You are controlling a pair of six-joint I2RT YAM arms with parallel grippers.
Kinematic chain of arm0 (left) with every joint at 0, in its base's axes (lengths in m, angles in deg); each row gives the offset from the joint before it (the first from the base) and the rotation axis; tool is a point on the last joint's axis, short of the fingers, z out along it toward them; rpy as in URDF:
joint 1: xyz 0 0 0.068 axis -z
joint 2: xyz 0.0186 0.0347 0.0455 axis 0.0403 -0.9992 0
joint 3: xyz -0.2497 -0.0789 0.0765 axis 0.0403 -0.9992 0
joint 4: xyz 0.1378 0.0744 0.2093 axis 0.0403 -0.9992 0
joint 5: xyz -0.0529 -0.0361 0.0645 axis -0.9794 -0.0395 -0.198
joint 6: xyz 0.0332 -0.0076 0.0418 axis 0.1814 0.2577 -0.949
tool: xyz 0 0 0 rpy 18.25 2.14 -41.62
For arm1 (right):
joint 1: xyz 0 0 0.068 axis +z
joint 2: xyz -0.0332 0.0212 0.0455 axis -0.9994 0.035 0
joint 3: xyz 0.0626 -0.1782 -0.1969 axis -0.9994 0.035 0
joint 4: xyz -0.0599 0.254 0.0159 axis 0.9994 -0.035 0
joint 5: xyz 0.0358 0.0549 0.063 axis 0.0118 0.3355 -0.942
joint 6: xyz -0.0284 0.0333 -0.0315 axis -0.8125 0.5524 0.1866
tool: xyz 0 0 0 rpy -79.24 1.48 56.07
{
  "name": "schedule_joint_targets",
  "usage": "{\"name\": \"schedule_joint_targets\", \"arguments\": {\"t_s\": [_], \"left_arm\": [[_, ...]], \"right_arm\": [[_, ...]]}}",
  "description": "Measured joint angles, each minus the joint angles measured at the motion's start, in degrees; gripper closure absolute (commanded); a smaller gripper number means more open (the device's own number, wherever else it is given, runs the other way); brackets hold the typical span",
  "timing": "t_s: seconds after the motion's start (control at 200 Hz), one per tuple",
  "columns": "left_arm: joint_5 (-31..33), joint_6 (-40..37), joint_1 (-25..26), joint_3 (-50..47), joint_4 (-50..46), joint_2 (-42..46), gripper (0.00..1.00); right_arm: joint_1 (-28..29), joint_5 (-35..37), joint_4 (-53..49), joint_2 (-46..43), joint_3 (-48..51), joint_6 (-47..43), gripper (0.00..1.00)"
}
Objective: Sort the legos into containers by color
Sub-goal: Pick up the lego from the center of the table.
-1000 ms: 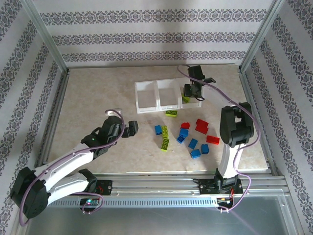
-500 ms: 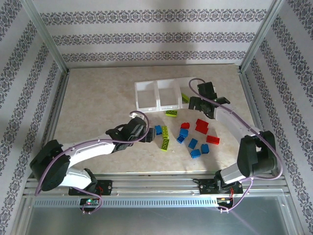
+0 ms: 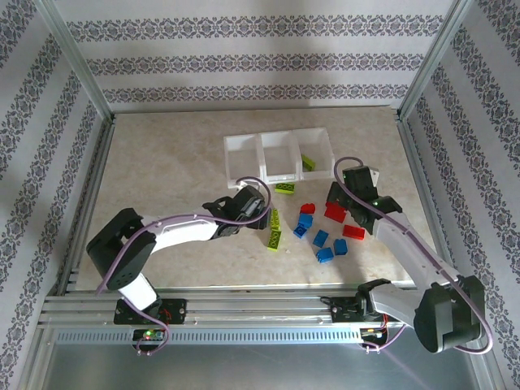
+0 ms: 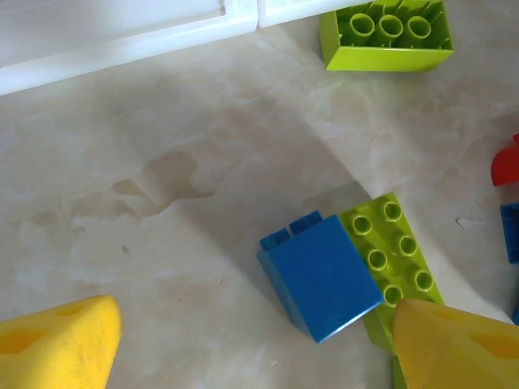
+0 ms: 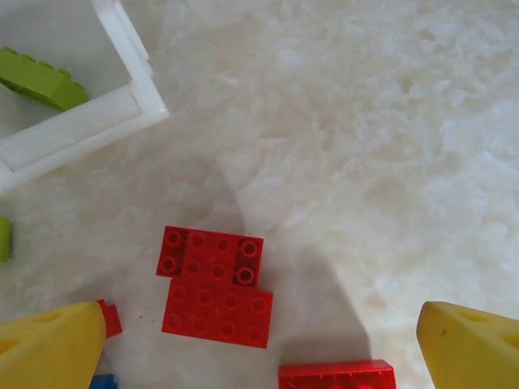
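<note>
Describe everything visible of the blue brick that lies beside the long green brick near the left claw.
The blue brick is a small block of smooth, glossy plastic. It lies tipped on its side on the beige table, studs pointing sideways and a plain face up. One side rests against a lime green brick that lies studs up. It sits below and ahead of the open left claw, close to one yellow finger.

A red lego (image 4: 508,167), seemingly curved, runs off-frame.

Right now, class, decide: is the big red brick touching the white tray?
Apart. The right wrist view shows a strip of bare table between the big red brick and the near corner of the white tray.
</note>
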Motion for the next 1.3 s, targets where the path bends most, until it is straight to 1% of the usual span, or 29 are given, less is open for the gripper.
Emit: {"name": "schedule_joint_targets", "arguments": {"t_s": [0.03, 0.1, 0.205, 0.325, 0.44, 0.64, 0.795, 0.855, 0.934, 1.059, 1.209, 1.274, 1.304], "left_arm": [[0.0, 0.0, 0.0, 0.83, -0.04, -1.01, 0.16], [-0.22, 0.0, 0.0, 2.56, -0.11, -2.97, 0.2], [-0.55, 0.02, 0.0, 3.98, -0.09, -5.27, 0.22], [-0.59, 0.33, 0.0, 4.35, -0.15, -6.69, 0.29], [-0.61, 0.7, 0.0, 4.59, -0.31, -7.58, 0.3], [0.31, 1.95, 0.0, 4.92, -1.38, -7.8, 0.46], [1.07, 2.86, -0.02, 4.39, -1.9, -7.8, 0.5], [1.27, 3.1, -0.02, 3.85, -1.97, -7.8, 0.54], [1.77, 3.28, -0.02, 3.08, -2.27, -7.78, 0.55], [2.21, 3.26, -0.11, 2.95, -2.93, -7.78, 0.52], [2.21, 3.23, -0.13, 2.95, -2.99, -7.78, 0.52], [2.23, 3.15, -0.26, 2.97, -2.99, -7.8, 0.54], [2.21, 3.04, -0.35, 2.99, -2.99, -7.8, 0.57]], "right_arm": [[-0.02, 0.02, -0.15, -0.5, 0.28, 0.11, 0.02], [-0.28, 0.02, -0.37, -1.51, 0.76, 0.33, 0.02], [-0.35, 0.07, -0.44, -2.78, 1.09, 0.61, 0.02], [-0.37, 0.09, -0.63, -4.02, 1.18, 0.72, 0.02], [-0.37, 0.11, -0.81, -5.11, 1.2, 0.72, 0.02], [-0.37, 0.24, -0.9, -5.57, 1.62, 0.96, 0.01], [-0.37, 0.33, -1.33, -5.05, 1.7, 1.27, 0.02], [-0.37, 0.44, -1.64, -4.48, 1.7, 1.84, 0.02], [-0.66, 0.44, -1.99, -3.69, 1.7, 2.47, 0.02], [-1.51, 0.42, -2.56, -2.32, 1.7, 3.23, 0.02], [-1.88, 0.39, -3.17, -1.49, 1.7, 3.96, 0.02], [-1.88, 0.39, -3.32, -1.49, 1.7, 3.98, 0.02], [-1.88, 0.39, -3.39, -1.49, 1.7, 3.98, 0.02]]}}
